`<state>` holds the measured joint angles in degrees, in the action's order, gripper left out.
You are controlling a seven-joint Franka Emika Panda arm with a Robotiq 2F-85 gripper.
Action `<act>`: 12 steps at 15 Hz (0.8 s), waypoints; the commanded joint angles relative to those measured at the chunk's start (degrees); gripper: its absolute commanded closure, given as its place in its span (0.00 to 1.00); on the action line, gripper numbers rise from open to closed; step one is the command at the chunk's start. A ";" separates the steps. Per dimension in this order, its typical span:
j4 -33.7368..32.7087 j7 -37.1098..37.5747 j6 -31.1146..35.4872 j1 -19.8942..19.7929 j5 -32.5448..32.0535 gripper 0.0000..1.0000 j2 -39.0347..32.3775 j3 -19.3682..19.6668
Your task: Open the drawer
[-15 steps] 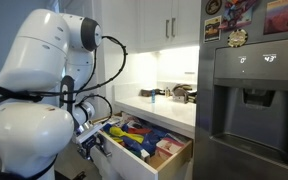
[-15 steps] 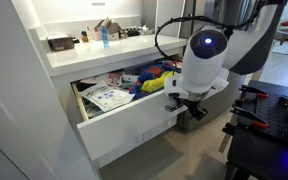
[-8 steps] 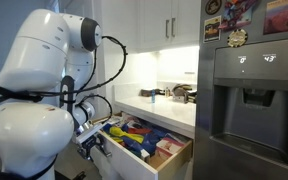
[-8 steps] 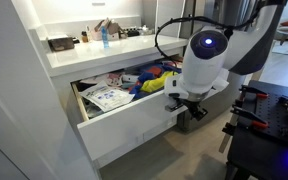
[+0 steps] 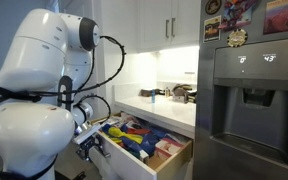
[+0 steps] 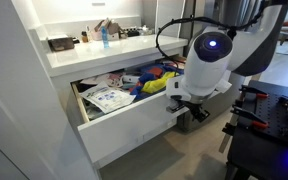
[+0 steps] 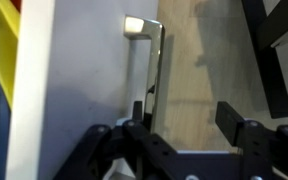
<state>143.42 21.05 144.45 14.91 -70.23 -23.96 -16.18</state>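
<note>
Gripper (image 7: 184, 118) fingers are spread wide and are not pinching anything. The metal handle (image 7: 155, 60) sits between them, close to one finger. The drawer (image 6: 124, 122) is under the white counter (image 6: 84, 55), pulled far out and full of colourful things. I think the job is almost done. Any more pulling should be slow and straight back, so the handle does not slip out.

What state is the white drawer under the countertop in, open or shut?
Open: the white drawer stands pulled out below the countertop, colourful papers and packets visible inside.
</note>
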 commanded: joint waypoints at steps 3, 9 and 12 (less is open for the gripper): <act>0.21 11.55 -3.10 3.88 -6.21 0.06 6.92 1.45; 0.24 24.96 -11.93 5.89 -15.43 0.06 11.18 0.05; 1.03 24.63 -14.87 5.37 -13.65 0.06 13.55 -1.67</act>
<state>142.92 44.41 132.69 20.20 -83.99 -14.30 -16.54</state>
